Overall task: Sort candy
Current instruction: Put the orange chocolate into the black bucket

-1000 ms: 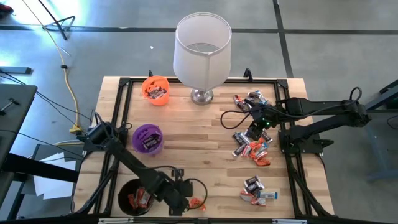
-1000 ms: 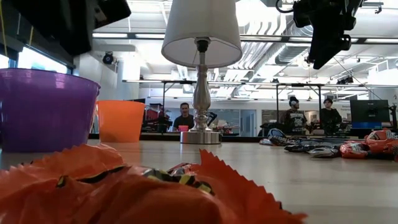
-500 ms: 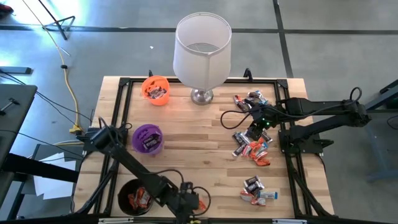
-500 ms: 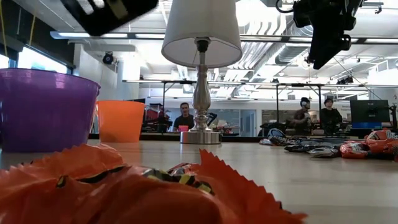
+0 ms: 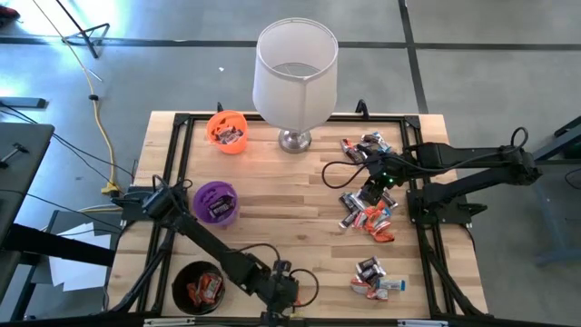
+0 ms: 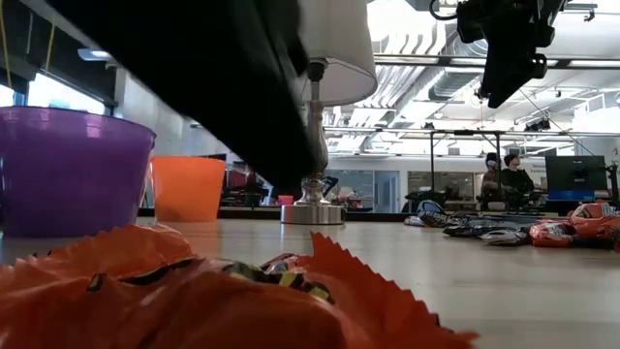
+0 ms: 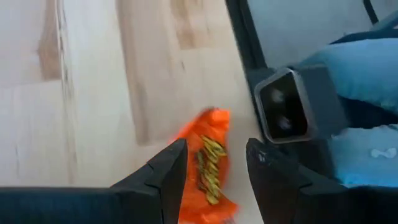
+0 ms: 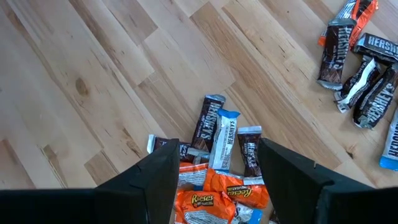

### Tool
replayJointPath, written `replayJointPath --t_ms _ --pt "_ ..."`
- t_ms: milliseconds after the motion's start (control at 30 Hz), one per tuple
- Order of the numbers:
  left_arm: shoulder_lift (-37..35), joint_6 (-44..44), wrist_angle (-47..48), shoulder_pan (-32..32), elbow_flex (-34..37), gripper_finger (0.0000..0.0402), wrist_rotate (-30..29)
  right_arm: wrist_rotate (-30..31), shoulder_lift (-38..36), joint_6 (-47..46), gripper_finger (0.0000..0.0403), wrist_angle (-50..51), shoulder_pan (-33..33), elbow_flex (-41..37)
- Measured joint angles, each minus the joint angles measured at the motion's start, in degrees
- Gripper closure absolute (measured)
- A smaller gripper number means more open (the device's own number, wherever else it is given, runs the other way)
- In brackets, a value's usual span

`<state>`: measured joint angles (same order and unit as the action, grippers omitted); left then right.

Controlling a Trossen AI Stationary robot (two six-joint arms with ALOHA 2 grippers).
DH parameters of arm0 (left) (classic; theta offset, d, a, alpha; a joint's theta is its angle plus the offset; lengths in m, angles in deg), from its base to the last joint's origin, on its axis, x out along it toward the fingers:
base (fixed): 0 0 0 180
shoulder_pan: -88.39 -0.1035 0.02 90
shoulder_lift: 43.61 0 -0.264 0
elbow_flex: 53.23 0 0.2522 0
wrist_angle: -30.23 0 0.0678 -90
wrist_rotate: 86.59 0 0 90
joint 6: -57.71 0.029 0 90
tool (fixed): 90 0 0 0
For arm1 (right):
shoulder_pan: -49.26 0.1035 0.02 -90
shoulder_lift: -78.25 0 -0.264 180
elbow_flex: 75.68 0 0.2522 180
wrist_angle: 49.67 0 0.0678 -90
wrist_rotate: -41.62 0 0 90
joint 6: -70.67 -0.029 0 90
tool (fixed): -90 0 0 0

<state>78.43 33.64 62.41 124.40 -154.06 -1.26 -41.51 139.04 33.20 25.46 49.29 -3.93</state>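
table edge (image 7: 239, 74) — orange candy (image 7: 208, 171) half-hidden between left jaws.

Right wrist view: "HERSHEY'S" reads on a white-and-blue wrapped candy (image 8: 224, 140) and on dark brown wrappers beside it (image 8: 208, 122), also on a dark wrapper in the farther group (image 8: 380, 45). "Reese's" reads on an orange wrapper (image 8: 201, 202). Left wrist view: yellow lettering on the orange wrapper (image 7: 208, 168) is not legible.

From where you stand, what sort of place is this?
Probably a robotics lab in an open workspace: a wooden table in a black frame, a concrete floor, and people at desks beyond.
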Motion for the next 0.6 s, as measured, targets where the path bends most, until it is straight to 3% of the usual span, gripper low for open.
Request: replayJointPath --t_ms 367,600 --pt "4.97 -0.33 -0.87 -1.51 -0.2 0.0249 3.23 -0.01 0.0 0.01 0.0192 -0.02 -0.01 0.0" --pt "6.23 6.46 0.69 -2.21 -0.21 0.0256 1.67 0.0 0.0 0.0 0.0192 -0.01 -0.01 0.0"
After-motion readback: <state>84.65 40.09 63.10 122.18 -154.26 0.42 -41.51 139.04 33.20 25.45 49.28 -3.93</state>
